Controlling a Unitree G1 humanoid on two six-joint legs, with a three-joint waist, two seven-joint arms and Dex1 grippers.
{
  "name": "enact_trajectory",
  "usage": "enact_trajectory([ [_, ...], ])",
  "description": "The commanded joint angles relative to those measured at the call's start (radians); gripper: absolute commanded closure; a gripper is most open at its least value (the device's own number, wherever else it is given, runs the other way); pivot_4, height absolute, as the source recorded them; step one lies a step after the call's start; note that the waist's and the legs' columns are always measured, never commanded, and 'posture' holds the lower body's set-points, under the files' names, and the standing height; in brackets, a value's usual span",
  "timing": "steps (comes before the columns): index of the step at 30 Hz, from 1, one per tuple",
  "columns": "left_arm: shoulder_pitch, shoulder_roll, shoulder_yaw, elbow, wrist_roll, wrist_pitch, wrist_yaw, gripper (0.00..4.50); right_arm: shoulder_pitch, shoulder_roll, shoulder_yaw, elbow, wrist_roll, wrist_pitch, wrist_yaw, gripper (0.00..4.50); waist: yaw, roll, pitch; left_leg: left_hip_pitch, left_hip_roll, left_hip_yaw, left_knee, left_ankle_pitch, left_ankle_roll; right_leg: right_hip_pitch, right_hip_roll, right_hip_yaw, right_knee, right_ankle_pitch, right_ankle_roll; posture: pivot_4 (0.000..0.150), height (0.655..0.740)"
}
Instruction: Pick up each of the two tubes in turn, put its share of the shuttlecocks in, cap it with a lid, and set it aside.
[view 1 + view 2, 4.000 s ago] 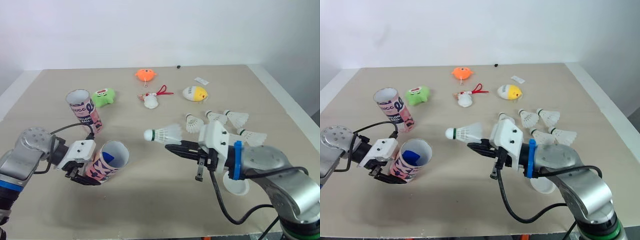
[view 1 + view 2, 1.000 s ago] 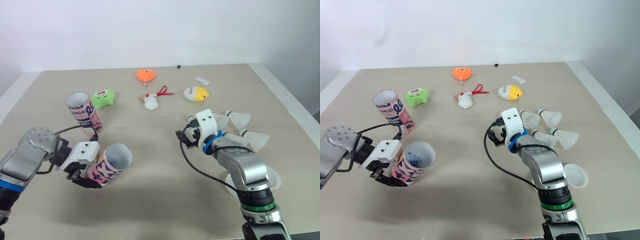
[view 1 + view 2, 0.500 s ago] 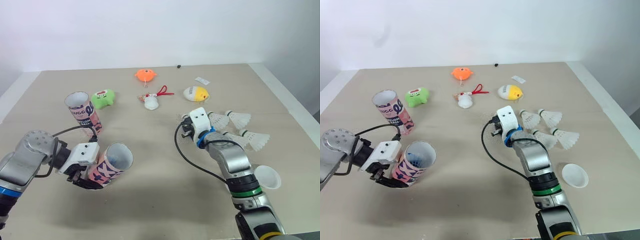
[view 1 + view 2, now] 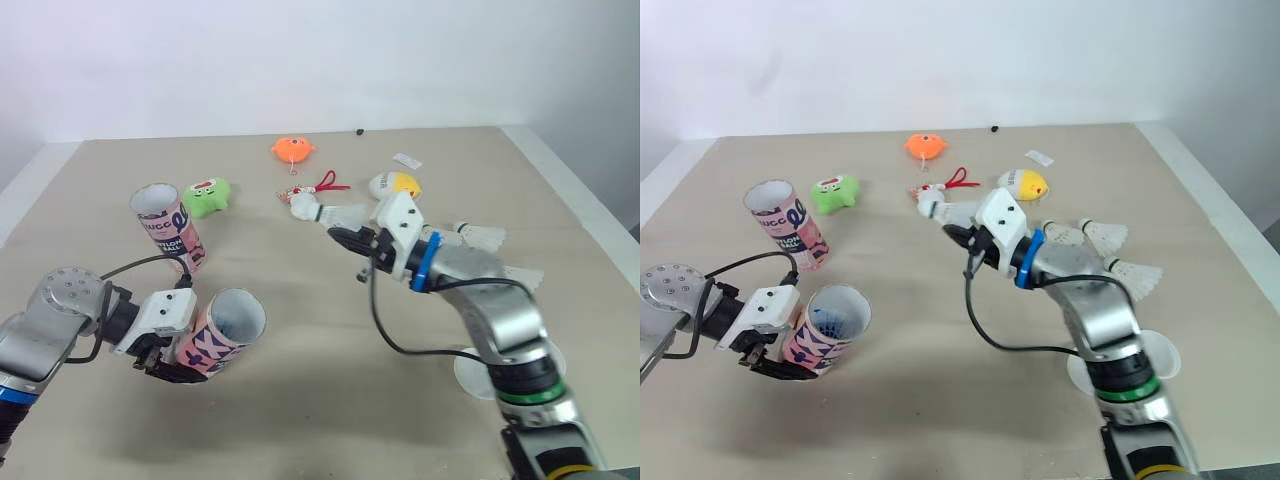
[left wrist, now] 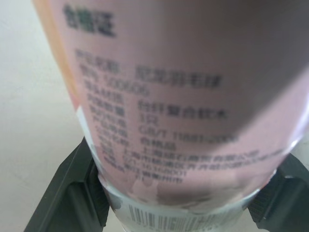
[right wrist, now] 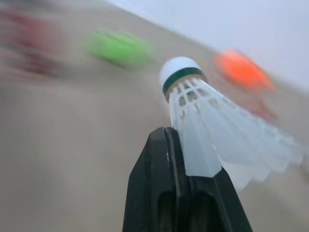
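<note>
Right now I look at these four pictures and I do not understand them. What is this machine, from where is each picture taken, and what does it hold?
It is a humanoid robot with two arms; each ends in a black two-fingered tool. The two wide pictures come from cameras on its head, looking down at a beige table. The two close pictures come from its wrists. The left tool grips a pink tube, tilted, open end up. The right tool pinches a white shuttlecock above the table. On the table: a second tube standing, loose shuttlecocks, a white lid and small toys.
</note>
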Motion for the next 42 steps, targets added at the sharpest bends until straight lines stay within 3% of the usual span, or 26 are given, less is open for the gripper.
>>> enact_trajectory([
  [1, 0.024, -0.014, -0.097, 0.048, 0.026, -0.02, -0.03, 1.57, -0.109, -0.094, 0.059, -0.086, 0.108, 0.031, 0.255, 4.46, 0.0, 0.001, 0.001, 0.0, 0.0, 0.0, 0.001, 0.0, 0.0, 0.0, 0.0, 0.0, 0.0, 0.0, 0.0, 0.15, 0.74],
  [6, -0.017, -0.022, -0.112, 0.091, 0.036, -0.041, -0.05, 1.57, -0.276, -0.111, 0.18, -0.038, 0.121, 0.018, 0.457, 4.46, -0.001, 0.002, 0.002, 0.0, 0.004, 0.0, 0.006, -0.001, 0.001, 0.0, 0.003, -0.002, 0.001, 0.0, 0.001, 0.15, 0.74],
  [13, -0.034, -0.009, -0.11, 0.08, 0.027, -0.02, -0.056, 1.57, -0.462, -0.026, 0.328, 0.13, 0.012, -0.12, 0.614, 4.46, 0.001, 0.002, 0.002, -0.001, 0.007, 0.0, 0.009, -0.001, 0.001, -0.001, 0.005, -0.004, 0.003, 0.001, -0.001, 0.15, 0.74],
  [20, -0.029, -0.006, -0.098, 0.07, 0.021, -0.005, -0.044, 1.57, -0.52, 0.04, 0.41, 0.291, -0.111, -0.246, 0.67, 4.46, 0.001, 0.001, 0.002, -0.001, 0.007, 0.0, 0.009, -0.002, 0.003, -0.001, 0.005, -0.004, 0.003, 0.003, -0.007, 0.15, 0.74],
  [25, -0.026, -0.006, -0.096, 0.074, 0.023, -0.009, -0.042, 1.57, -0.56, 0.088, 0.414, 0.336, -0.112, -0.24, 0.715, 4.46, 0.0, 0.002, 0.002, -0.001, 0.007, 0.0, 0.009, -0.002, 0.004, -0.002, 0.004, -0.005, 0.003, 0.003, -0.008, 0.15, 0.74],
  [29, -0.032, -0.011, -0.1, 0.079, 0.025, -0.013, -0.041, 1.57, -0.591, 0.134, 0.364, 0.336, 0.001, -0.095, 0.766, 3.1, 0.001, 0.002, 0.002, -0.001, 0.008, -0.001, 0.009, -0.002, 0.004, -0.002, 0.005, -0.007, 0.004, 0.003, -0.01, 0.15, 0.74],
  [35, -0.041, -0.017, -0.106, 0.084, 0.029, -0.015, -0.042, 1.57, -0.594, 0.132, 0.26, 0.29, 0.196, 0.122, 0.798, 0.13, 0.003, 0.002, 0.002, -0.001, 0.007, -0.002, 0.01, -0.002, 0.004, -0.001, 0.003, -0.008, 0.004, 0.003, -0.01, 0.15, 0.74],
  [42, -0.044, -0.026, -0.116, 0.065, 0.027, -0.005, -0.037, 1.57, -0.532, 0.072, 0.146, 0.245, 0.25, 0.202, 0.69, 0.05, 0.004, 0.001, 0.002, -0.001, 0.007, -0.002, 0.01, -0.002, 0.004, -0.001, 0.003, -0.009, 0.004, 0.003, -0.01, 0.15, 0.74],
])
